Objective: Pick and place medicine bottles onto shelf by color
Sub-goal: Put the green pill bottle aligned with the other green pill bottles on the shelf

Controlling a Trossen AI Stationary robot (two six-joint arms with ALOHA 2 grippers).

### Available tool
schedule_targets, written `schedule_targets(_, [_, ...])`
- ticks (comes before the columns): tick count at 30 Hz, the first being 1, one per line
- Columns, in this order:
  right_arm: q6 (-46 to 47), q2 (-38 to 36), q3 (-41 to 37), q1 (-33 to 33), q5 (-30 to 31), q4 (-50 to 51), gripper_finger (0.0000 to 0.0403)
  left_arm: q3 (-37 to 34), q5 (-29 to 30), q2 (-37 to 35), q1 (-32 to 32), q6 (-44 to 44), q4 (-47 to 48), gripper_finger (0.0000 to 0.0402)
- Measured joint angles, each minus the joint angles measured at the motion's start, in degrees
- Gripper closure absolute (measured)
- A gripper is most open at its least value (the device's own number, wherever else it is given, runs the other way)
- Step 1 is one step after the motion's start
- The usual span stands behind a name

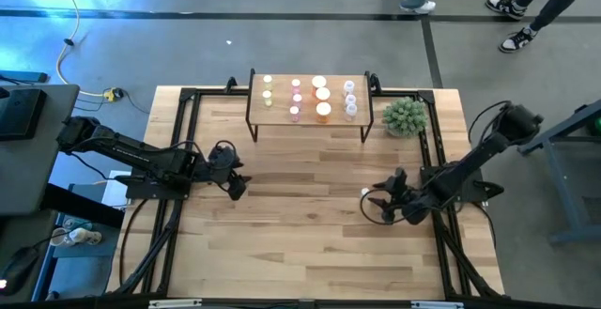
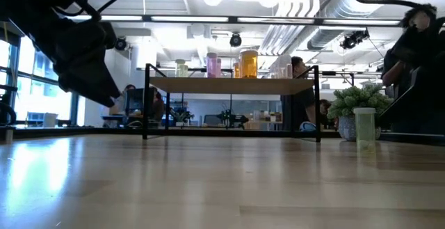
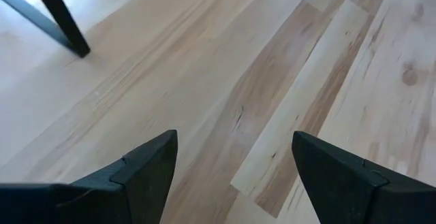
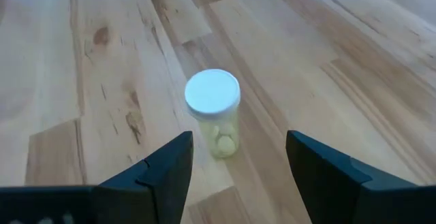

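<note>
One pale yellowish medicine bottle (image 4: pixel 214 112) with a white cap stands upright on the table (image 1: pixel 365 193), right of centre; the low view shows it too (image 2: pixel 364 128). My right gripper (image 4: pixel 238 159) is open just short of it, its fingers pointing at the bottle from the table's right side (image 1: pixel 376 202) without touching. Several bottles, yellowish, pink, orange and clear, stand in rows on the shelf (image 1: pixel 310 114) at the far edge. My left gripper (image 3: pixel 235 159) waits open above bare wood at the table's left (image 1: pixel 237 189).
A small green potted plant (image 1: pixel 405 116) stands right of the shelf. Black frame rails (image 1: pixel 184 140) run along both sides of the table. A black shelf leg (image 3: pixel 61 20) shows beyond my left gripper. Bare wood lies between the two arms. People's legs show on the floor beyond.
</note>
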State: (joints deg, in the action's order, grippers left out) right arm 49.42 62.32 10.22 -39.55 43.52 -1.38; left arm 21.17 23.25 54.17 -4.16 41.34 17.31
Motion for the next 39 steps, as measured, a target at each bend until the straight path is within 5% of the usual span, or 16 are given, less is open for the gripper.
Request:
schedule_targets(22, [-2.84,26.12,3.96,0.15,8.63,-20.41,0.0178,0.00,0.09,-0.01,0.00,0.00,-2.32,0.0122])
schedule_targets(39, [0.48,28.71,4.92,-1.11,8.70,-19.04,0.0286,0.00,0.09,0.00,0.00,0.00,-2.24,0.0122])
